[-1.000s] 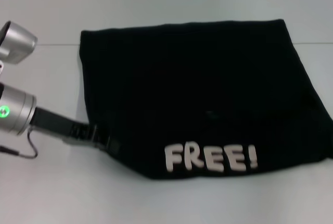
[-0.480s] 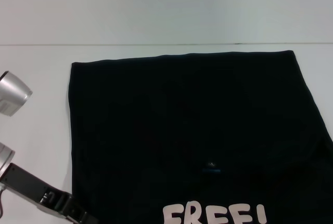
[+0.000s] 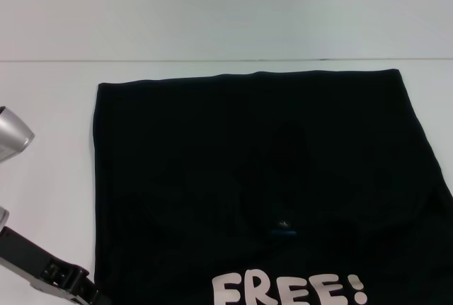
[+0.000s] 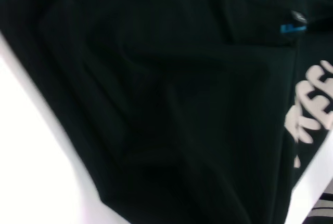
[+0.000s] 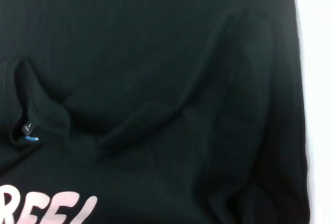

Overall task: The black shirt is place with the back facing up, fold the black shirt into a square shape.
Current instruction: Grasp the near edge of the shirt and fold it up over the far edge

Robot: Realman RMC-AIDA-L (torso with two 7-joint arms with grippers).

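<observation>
Shirt lies folded; only head view shows left gripper, finger state unclear.

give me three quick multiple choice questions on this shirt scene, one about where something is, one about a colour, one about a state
1. Where does the left arm show in the head view?
A. lower left, beside the black shirt's edge
B. on top of the lettering
C. beyond the shirt's far edge

2. What colour is the lettering on the shirt?
A. yellow
B. white
C. red

3. How does the shirt lie?
A. crumpled in a ball
B. hanging from an end effector
C. folded flat on the table, far edge straight

Answers:
1 A, the left arm sits at the lower left by the shirt's left edge.
2 B, the block letters are white on black.
3 C, the cloth lies flat with soft creases.
</observation>
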